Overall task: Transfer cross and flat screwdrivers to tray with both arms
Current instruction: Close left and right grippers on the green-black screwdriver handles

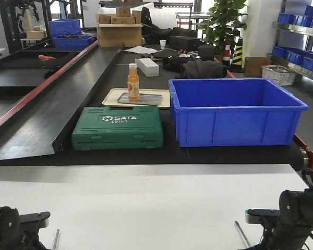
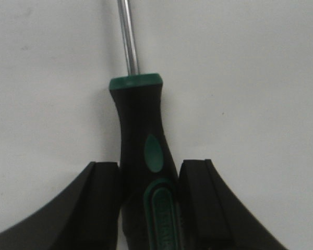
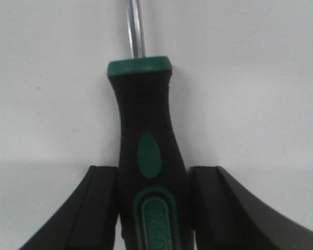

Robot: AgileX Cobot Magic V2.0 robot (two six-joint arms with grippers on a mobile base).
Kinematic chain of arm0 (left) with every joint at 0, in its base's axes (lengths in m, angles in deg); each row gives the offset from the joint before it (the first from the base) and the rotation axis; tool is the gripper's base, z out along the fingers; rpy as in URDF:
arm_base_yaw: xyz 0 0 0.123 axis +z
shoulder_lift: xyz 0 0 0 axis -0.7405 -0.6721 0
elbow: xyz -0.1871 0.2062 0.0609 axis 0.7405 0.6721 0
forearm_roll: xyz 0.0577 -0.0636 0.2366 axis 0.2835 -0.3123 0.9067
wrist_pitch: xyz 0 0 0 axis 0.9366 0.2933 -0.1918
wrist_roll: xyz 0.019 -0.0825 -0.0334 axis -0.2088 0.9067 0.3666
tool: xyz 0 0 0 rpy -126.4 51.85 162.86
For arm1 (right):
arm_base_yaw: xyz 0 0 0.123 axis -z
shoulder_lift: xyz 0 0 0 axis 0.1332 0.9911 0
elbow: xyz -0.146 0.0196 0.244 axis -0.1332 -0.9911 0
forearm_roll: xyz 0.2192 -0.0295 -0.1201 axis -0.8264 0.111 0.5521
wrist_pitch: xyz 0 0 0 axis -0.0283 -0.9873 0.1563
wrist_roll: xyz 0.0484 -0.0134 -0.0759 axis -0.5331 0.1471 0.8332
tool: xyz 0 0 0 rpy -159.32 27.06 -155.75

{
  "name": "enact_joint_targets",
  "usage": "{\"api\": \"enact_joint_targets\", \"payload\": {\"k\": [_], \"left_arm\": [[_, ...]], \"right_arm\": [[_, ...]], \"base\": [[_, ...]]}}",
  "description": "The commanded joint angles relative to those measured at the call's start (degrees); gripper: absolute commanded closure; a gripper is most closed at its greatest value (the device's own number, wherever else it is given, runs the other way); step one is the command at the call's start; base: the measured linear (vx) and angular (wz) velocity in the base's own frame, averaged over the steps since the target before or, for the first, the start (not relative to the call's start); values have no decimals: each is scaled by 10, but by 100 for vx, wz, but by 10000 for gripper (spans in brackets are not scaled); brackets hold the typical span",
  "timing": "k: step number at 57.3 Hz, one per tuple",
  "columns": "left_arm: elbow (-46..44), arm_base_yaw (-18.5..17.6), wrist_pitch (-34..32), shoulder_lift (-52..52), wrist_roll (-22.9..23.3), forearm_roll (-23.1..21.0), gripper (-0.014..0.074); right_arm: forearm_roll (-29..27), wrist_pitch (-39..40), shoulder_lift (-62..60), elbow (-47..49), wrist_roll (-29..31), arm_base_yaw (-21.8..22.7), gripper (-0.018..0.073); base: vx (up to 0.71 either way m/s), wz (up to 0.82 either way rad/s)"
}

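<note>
Two screwdrivers (image 2: 143, 156) (image 3: 148, 151) are showing; one green case (image 1: 117, 128), one bottle (image 1: 133, 82) and one big blue crate (image 1: 235, 112) are sitting up front.

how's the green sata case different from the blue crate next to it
The green case is closed, with a lid; the blue crate is open-topped. The case is low and flat, the crate taller and wider. Both are rectangular and sit side by side on the black surface.

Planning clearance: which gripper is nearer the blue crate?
Right. The right gripper sits in front of the blue crate; the left gripper is well off to its left.
</note>
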Motion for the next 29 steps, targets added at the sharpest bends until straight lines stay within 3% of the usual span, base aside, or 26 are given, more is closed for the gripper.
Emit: {"api": "enact_joint_targets", "payload": {"k": [1,14,29], "left_arm": [[-9,0,-2,2,7,-5,243],[-8,-1,0,-13,2,-5,243],[-8,-1,15,-41,-41,-1,241]], "right_arm": [[-28,8,-8,4,0,-1,568],[-29,8,-8,4,0,-1,568],[-29,7,-8,4,0,-1,568]], "base": [[0,0],[0,0],[0,0]]}}
